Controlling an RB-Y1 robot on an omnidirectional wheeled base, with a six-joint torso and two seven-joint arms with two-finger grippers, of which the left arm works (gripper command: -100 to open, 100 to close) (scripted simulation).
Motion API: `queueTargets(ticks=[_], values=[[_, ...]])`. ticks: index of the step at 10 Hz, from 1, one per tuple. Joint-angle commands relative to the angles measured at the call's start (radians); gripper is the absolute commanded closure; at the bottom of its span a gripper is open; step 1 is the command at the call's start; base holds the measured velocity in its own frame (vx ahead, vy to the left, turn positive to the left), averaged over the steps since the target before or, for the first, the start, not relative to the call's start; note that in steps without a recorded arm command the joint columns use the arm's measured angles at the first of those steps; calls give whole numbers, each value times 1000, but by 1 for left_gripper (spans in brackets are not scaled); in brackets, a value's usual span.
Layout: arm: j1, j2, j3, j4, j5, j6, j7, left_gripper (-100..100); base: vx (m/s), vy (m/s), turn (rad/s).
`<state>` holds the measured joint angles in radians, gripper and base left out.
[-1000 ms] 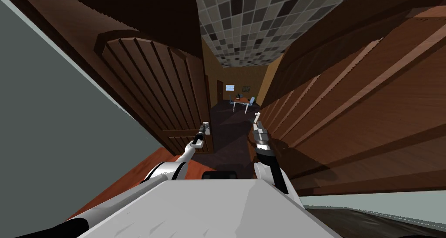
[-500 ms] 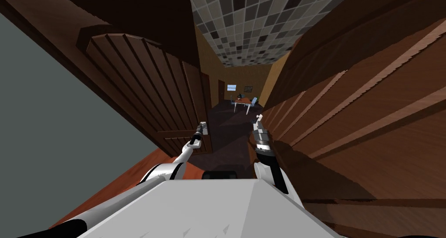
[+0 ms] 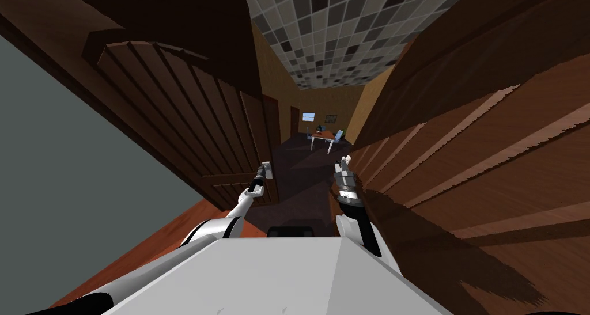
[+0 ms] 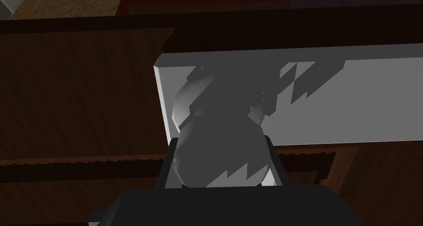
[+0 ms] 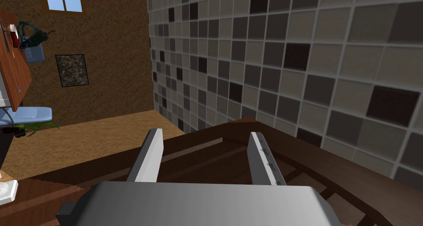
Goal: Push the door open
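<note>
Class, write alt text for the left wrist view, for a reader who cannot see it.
The left gripper is shut on a rounded grey door knob, its two fingers pressing the knob's sides. The knob sits on a light grey plate fixed to a dark brown wooden door.

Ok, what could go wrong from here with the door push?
1. The left pincer is shut on the rounded grey door knob of the dark brown ribbed wooden door. Pushing through that curved grip, it might slip off.
2. The open right pincer hangs close to the brown panelled wooden surface on the right, so driving forward could scrape its thin fingers against it.
</note>
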<state>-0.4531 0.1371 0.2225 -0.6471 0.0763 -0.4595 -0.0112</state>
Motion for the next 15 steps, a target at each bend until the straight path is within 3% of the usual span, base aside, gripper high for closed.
queueTargets(ticks=[1,5,15], values=[[-11,8,11,14,5,-13,-1,100,172,-109,53],[-11,21,31,23,9,-19,-4,100,129,-65,64],[-10,30,62,28,1,-20,-3,100,171,-46,89]])
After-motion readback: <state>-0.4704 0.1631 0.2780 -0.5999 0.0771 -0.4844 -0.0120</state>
